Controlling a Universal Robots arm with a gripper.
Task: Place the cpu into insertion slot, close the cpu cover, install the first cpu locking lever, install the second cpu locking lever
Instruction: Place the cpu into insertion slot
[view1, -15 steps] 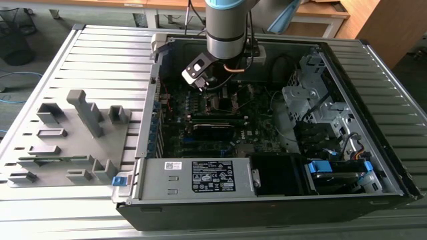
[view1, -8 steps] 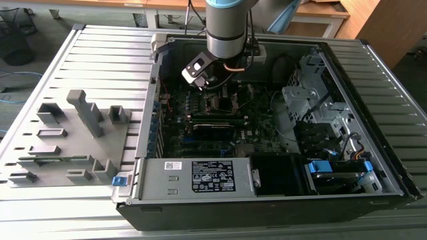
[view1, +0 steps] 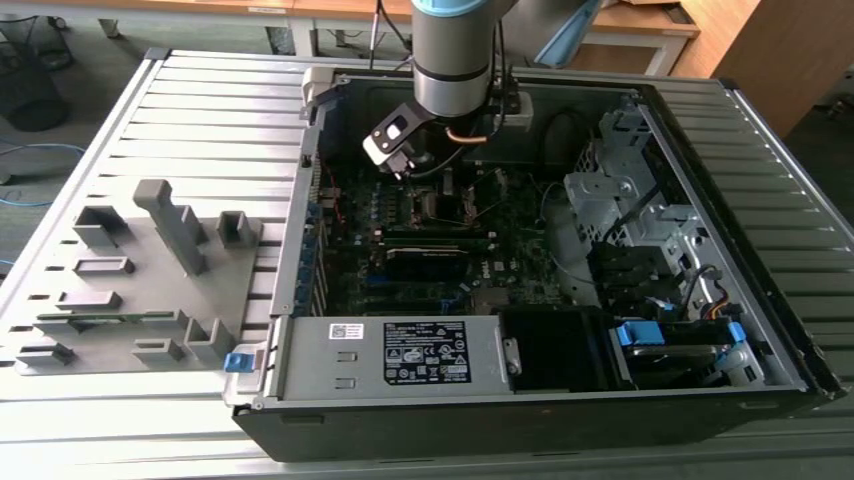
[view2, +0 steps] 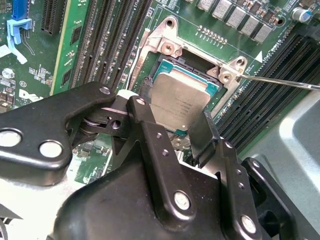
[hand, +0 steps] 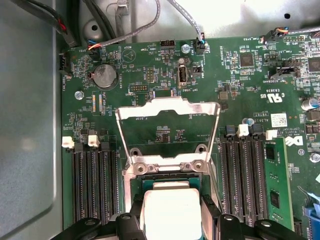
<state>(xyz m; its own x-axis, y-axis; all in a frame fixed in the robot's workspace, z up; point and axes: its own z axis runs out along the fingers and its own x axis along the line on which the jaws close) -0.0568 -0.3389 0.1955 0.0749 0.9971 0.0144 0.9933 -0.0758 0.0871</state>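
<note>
I am reaching down into the open computer case (view1: 747, 330), my arm (view1: 454, 60) hanging over the middle of the motherboard (hand: 150, 130). My gripper (view2: 175, 107) is straddling the cpu (view2: 182, 95), and my black fingers (view2: 150, 135) are clamping its two opposite edges. The chip is lying flat in the insertion slot (view2: 215, 82), its dull silver top facing up.

The slot is hemmed in. Rows of long black memory slots (view2: 115, 45) are running along both of its sides, close to my fingers. A thin metal rod (view2: 280, 81) is sticking out sideways from one corner of the slot's bracket, over the memory slots there.

The first wrist view is showing me the cpu (hand: 170, 205) pale between my fingertips, with my gripper (hand: 171, 222) at its sides. It is also showing the cpu cover (hand: 167, 107), which the second wrist view leaves out. The silvery frame is swung open on its hinge at the slot's edge, with green board showing through its window. Beyond it a round coin battery (hand: 103, 75) and bundles of cables (hand: 135, 30) are sitting near the board's edge.

The exterior view is giving the wider setting. The case is lying on a slatted table (view1: 200, 110), a power supply (view1: 387, 355) is filling its near edge, and a grey fixture tray (view1: 134, 270) is resting toward the table's edge on the exterior view's left.
</note>
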